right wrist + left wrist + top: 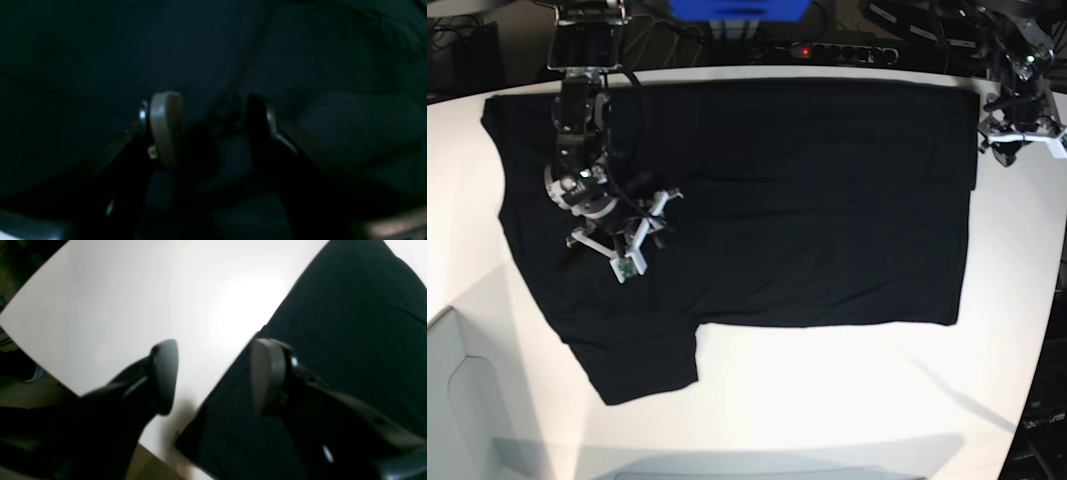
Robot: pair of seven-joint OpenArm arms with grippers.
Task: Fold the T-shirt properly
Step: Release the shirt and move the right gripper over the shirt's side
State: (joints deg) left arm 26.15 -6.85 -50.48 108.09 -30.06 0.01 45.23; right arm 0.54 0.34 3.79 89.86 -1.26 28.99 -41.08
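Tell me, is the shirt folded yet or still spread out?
Partly folded. The shirt lies flat on the table; one sleeve sticks out at the near edge, the far side looks tucked over.

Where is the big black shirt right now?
In the base view, the large black soft fabric T-shirt lies spread flat on the white table, filling its far half, with one sleeve sticking out toward the near left.

We are seeing black arms with white brackets: the right arm [582,150] trailing black cables at twelve o'clock, the left gripper [213,376] wearing grey rounded pads [267,373], each showing a shiny screw.
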